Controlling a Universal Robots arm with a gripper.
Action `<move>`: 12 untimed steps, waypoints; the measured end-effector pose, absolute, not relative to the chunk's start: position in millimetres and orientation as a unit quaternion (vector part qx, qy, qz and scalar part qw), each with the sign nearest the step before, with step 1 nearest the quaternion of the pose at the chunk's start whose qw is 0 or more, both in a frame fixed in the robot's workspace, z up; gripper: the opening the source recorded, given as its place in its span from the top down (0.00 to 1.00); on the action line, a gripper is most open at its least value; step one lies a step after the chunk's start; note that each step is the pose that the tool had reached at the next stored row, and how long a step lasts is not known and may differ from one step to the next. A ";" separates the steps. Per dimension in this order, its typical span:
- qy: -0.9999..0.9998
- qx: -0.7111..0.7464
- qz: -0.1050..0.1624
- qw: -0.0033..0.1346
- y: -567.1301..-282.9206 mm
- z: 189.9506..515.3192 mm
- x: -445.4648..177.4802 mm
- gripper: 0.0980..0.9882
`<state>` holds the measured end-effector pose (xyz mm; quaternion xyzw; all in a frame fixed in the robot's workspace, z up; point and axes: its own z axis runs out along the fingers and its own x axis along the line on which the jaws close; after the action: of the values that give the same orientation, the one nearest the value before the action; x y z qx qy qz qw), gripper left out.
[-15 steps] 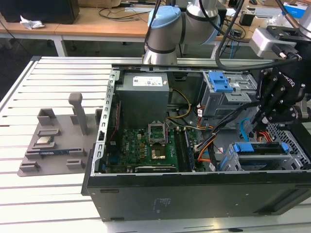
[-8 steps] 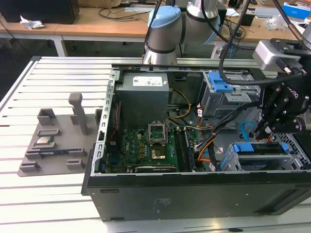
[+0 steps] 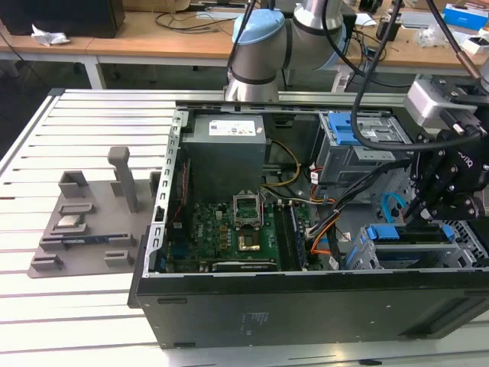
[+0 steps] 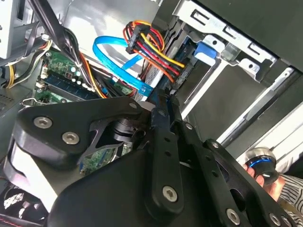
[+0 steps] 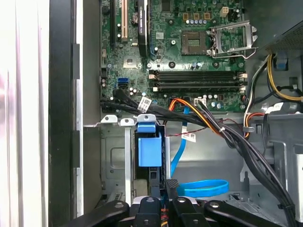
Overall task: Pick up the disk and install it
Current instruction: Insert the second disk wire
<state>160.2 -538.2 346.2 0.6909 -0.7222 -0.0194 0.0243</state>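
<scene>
Install step under way, by the look of it: UR arm's gripper (image 5: 165, 187) is down inside the open PC case (image 3: 229, 306), at the drive cage (image 5: 113, 161) on the exterior view's right, near corner. The disk (image 5: 149, 152) stands on edge in the cage slot, blue rail tab facing the motherboard (image 5: 189, 61). It looks part-way or fully in; depth can't be judged. Fingers are drawn narrow, tips nearly together at the disk's outer end. Whether they pinch it or just press on it can't be made out, since the gripper's own links cover the contact in both wrist views. Pick-up looks done, seating looks like the job in hand. Finishing it calls for a straight line along the rails, w/ no tilt, and for staying clear of the orange-and-black cable bundle (image 5: 203, 118) crossing just beyond the slot and the loose blue SATA cable (image 5: 203, 187) beside the gripper. The disk's label and connector end are hidden. A red-yellow power plug (image 4: 151, 47) hangs close ahead of the fingertips in the second wrist view. A grey parts fixture (image 3: 76, 229) sits well apart on the table, on the exterior view's left.
</scene>
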 end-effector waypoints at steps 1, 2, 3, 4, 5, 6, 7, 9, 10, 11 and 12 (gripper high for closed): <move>-0.722 0.691 -0.019 0.024 -538.2 345.8 160.9 0.93; -0.722 0.692 -0.020 0.024 -538.2 345.3 162.0 0.93; -0.721 0.692 -0.019 0.024 -538.5 344.9 162.7 0.93; -0.721 0.692 -0.019 0.024 -538.9 344.8 162.8 0.93; -0.721 0.692 -0.019 0.024 -539.4 344.4 162.8 0.93; -0.721 0.692 -0.019 0.024 -539.7 343.8 162.9 0.93; -0.721 0.693 -0.019 0.024 -540.4 342.4 163.0 0.93; -0.721 0.693 -0.019 0.024 -541.5 339.1 163.0 0.93; -0.721 0.693 -0.019 0.024 -541.5 338.8 163.0 0.93; -0.721 0.693 -0.019 0.024 -541.5 338.7 162.9 0.93; -0.721 0.693 -0.019 0.024 -541.6 338.6 163.0 0.93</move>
<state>163.0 -541.6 338.6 0.6926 -0.7206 -0.0193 0.0243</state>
